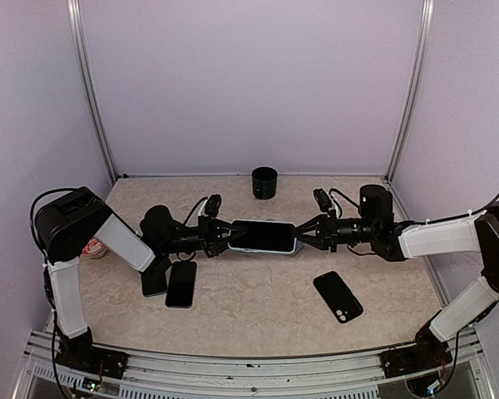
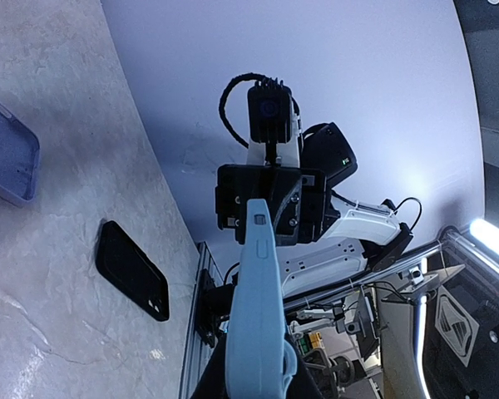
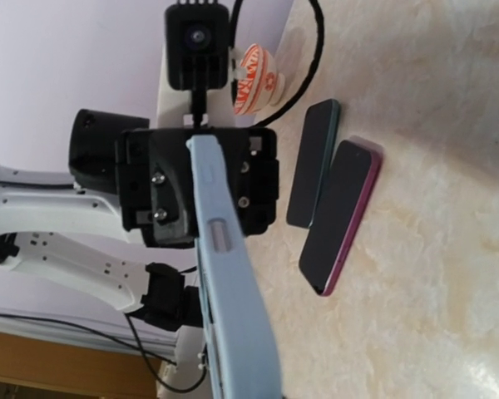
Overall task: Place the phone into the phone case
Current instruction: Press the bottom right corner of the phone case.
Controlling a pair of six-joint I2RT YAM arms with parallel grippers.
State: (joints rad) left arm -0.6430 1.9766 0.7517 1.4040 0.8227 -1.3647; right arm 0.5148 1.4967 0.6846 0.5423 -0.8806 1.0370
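A black-screened rectangular phone is seen lying screen-up inside a light-blue soft phone case. The pair is held level above the table, stretched between the two pincers. The case's left end is clamped by the left pincer, whose fingers are closed on it. The right end is pinched by the right pincer, its fingers closed on the case's edge.

Below the left pincer, on its near side, a dark teal flat phone and a magenta-edged flat phone are laid side by side, edges meeting, on the beige marbled tabletop. A black flat slab with camera openings at one corner is laid on the near side of the right pincer. A black round cup is set beyond both pincers, by the back wall.
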